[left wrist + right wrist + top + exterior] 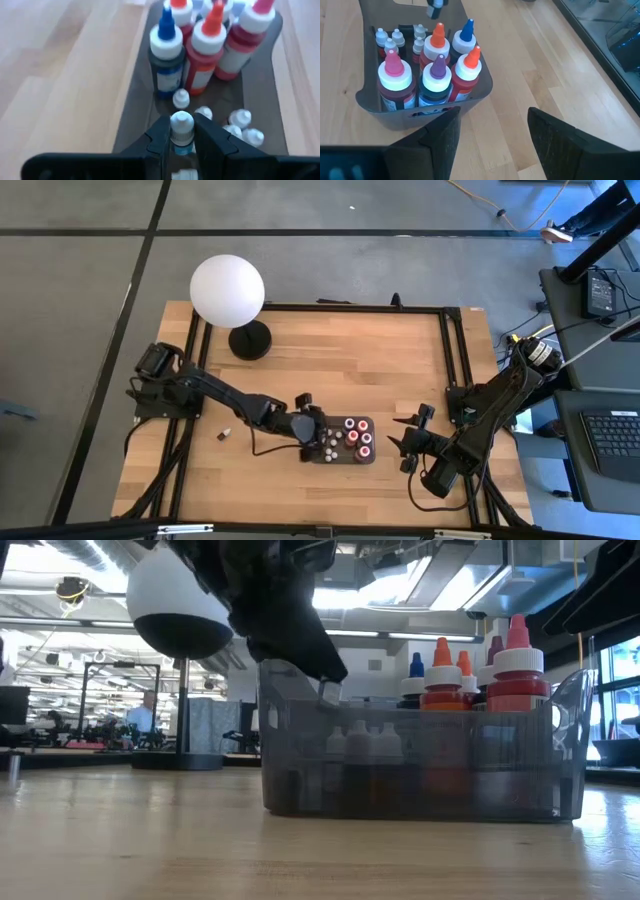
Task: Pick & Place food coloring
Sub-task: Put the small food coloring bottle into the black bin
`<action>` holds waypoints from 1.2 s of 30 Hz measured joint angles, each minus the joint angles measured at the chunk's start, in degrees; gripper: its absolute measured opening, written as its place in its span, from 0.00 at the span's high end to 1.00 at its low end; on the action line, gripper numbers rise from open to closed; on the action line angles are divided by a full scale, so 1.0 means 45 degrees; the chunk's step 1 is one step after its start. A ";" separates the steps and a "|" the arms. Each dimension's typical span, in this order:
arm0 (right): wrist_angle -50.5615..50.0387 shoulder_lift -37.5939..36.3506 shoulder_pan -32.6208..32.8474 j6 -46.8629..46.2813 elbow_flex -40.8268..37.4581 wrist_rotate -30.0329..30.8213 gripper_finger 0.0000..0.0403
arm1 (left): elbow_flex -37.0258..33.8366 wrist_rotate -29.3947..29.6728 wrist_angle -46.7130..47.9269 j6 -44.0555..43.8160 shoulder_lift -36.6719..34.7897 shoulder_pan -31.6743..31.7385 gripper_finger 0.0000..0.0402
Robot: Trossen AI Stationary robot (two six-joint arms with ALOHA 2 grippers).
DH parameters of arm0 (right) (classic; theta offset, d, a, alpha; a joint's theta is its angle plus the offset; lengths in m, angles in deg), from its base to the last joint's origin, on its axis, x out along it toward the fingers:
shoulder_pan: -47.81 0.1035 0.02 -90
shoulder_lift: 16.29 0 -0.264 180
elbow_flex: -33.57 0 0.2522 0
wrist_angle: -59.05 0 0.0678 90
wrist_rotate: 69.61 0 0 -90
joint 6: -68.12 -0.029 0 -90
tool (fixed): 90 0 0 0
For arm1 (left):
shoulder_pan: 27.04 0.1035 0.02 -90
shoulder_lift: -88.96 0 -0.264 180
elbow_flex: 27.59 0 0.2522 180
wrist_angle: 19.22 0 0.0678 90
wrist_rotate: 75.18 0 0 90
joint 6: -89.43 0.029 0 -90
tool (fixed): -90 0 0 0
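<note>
A small white-capped dropper bottle (182,131) with a blue band on its body sits pinched between the two dark fingers of the left gripper (181,137), which is clenched on it just below the cap. The held bottle hangs above the near end of the dark grey tray (135,95); in the low view the gripper's tip (328,690) stands right at the tray's upper rim.

Directly ahead of this gripper, inside the tray, lie several more tiny white-capped bottles (240,126), close together on the tray floor. Past them, at the tray's far end, stand the larger bottles: one with a blue tip (166,52), one with an orange tip (206,50) touching it, and one with a pink tip (250,42) beside that, all upright.

One more small bottle (225,433) lies alone on the wooden table (340,350), behind the left gripper along its arm's side and well apart from the tray.

The right gripper (492,137) waits on the tray's other side, near it, its fingers spread wide and holding nothing; the tall bottles stand just in front of it.

A white globe lamp (228,292) on a black base stands at the table's far edge.
</note>
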State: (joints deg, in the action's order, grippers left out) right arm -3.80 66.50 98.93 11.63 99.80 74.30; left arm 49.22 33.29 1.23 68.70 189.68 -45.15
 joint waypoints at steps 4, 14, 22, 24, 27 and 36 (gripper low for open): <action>0.0002 0.0000 0.0005 0.0000 0.0000 0.0000 0.42 | -0.0095 0.0850 -0.0197 0.0105 0.0134 -0.0176 0.84; 0.0002 0.0000 0.0001 0.0000 0.0002 0.0005 0.42 | -0.1759 0.1229 -0.3045 -0.0703 0.0180 -0.0174 0.84; 0.0002 0.0000 0.0002 0.0002 0.0001 0.0005 0.42 | -0.1865 0.1455 -0.3449 -0.0605 0.0387 -0.0169 0.84; 0.0001 0.0000 0.0002 0.0002 0.0002 0.0005 0.42 | -0.1865 0.1538 -0.3464 -0.0590 0.0435 -0.0174 0.84; -0.0003 0.0000 0.0002 0.0005 0.0000 0.0010 0.42 | -0.1865 0.1591 -0.3464 -0.0588 0.0435 -0.0169 0.84; -0.0002 0.0000 0.0005 0.0015 0.0004 0.0010 0.42 | -0.1865 0.1639 -0.4036 -0.0514 0.0435 -0.0169 0.81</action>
State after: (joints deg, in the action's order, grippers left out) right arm -3.81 66.50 98.95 11.70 99.82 74.35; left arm 40.83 40.66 -16.93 66.39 191.63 -45.91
